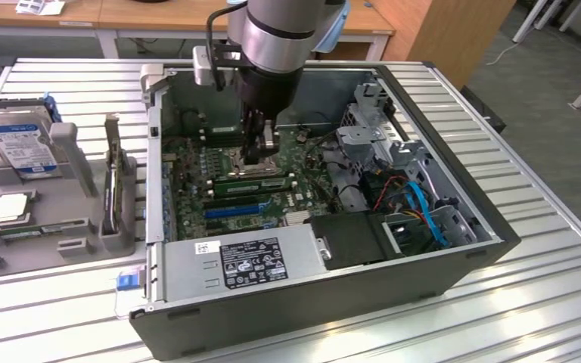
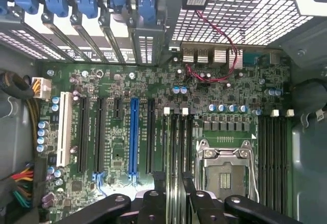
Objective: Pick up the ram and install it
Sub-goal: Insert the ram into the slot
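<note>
One green ram [image 1: 255, 184] stick is being shown seated on edge just beside the processor socket [image 2: 225, 169]. Above it, the gripper [image 2: 176, 203] is being held spread, grasping nothing. Light, stiff and fragile, it is judged best gripped by its long edges.

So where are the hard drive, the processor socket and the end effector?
hard drive [image 1: 23, 144]: exterior view, on its blue-and-white label.
processor socket [image 2: 225, 175]: wrist view, on its dark centre.
end effector [image 2: 174, 203]: wrist view, midway between its black fingertips.
</note>
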`<act>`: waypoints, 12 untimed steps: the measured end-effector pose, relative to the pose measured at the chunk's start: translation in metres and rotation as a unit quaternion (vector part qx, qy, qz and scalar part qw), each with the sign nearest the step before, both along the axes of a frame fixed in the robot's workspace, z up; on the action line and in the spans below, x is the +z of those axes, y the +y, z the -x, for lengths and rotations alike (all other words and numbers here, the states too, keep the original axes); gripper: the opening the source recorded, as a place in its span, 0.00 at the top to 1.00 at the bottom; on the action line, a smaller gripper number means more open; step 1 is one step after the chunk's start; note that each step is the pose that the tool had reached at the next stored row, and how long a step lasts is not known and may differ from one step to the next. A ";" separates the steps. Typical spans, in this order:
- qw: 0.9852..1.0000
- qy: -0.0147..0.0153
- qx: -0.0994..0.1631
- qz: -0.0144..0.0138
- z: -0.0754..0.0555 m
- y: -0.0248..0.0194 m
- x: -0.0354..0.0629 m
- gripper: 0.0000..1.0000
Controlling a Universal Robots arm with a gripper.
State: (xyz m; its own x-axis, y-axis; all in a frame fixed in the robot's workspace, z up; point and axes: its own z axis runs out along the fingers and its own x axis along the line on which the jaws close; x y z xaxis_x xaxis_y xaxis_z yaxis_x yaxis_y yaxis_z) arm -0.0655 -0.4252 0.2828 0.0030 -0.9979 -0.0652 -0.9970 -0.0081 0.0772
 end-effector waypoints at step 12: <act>1.000 -0.004 0.001 0.001 0.000 0.0000 0.0002 0.89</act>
State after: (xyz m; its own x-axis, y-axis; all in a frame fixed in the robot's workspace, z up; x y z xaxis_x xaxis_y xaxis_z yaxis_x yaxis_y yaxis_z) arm -0.0655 -0.4252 0.2831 0.0064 -0.9979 -0.0637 -0.9975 -0.0109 0.0701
